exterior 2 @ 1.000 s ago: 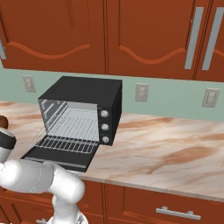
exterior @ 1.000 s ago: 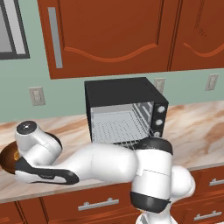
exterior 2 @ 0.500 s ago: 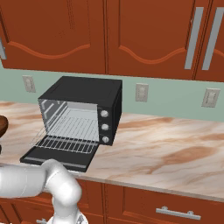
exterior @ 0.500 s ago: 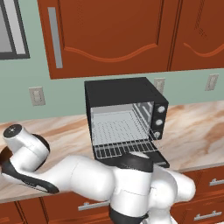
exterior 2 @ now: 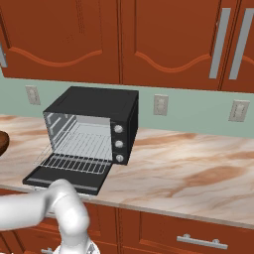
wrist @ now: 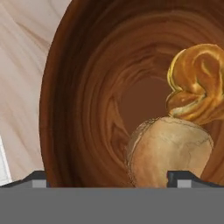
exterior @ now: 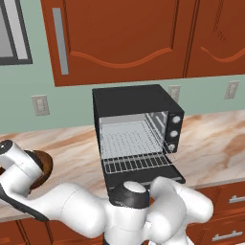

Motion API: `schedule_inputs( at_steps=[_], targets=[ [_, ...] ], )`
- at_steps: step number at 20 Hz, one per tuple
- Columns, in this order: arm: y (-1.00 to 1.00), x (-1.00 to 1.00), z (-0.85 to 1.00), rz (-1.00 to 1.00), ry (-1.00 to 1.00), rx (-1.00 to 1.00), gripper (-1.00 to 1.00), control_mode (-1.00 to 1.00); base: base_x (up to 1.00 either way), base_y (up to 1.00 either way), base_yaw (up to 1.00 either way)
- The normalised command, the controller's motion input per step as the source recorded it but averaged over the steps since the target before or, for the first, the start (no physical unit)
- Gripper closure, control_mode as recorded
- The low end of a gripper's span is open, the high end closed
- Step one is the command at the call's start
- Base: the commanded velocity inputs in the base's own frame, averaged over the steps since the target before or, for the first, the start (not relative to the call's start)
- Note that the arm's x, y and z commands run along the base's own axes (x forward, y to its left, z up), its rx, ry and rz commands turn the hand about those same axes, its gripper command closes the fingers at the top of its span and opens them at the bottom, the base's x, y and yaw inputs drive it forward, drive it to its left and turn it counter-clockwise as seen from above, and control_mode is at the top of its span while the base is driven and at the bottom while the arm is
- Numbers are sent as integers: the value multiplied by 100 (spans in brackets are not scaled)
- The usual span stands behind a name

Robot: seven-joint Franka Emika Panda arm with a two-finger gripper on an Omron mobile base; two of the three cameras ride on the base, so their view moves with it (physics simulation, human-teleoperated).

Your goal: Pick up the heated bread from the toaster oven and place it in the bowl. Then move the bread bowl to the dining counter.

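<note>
- The gripper [wrist: 107, 177] hangs right over the bowl [wrist: 83, 109], jaws spread wide and holding nothing; just the two dark tips [wrist: 37, 178] poke up at the bottom of the hand view.
- The heated bread [wrist: 168, 151] sits inside the bowl between those tips, closer to the right-hand one, not pinched by either.
- A golden knot-shaped pastry [wrist: 197, 83] is in the bowl too, touching the bread on its far side.
- From the left base view the bowl [exterior: 44, 165] is on the marbled counter [exterior: 210, 143], well left of the toaster oven [exterior: 136, 129], half hidden behind the arm's wrist.
- The oven door [exterior 2: 64, 179] is dropped open and the wire rack [exterior 2: 74, 161] is bare.
</note>
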Motion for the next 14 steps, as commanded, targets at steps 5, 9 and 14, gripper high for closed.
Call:
schedule_inputs(
  at_steps=[5, 9, 14],
  targets=[
    [6, 0, -12, 11, 0, -4, 100, -100, 0, 0, 0],
    [0, 0, 0, 1, 0, 0, 100, -100, 0, 0, 0],
    [0, -24, 0, 0, 0, 0, 100, -100, 0, 0, 0]
  ],
)
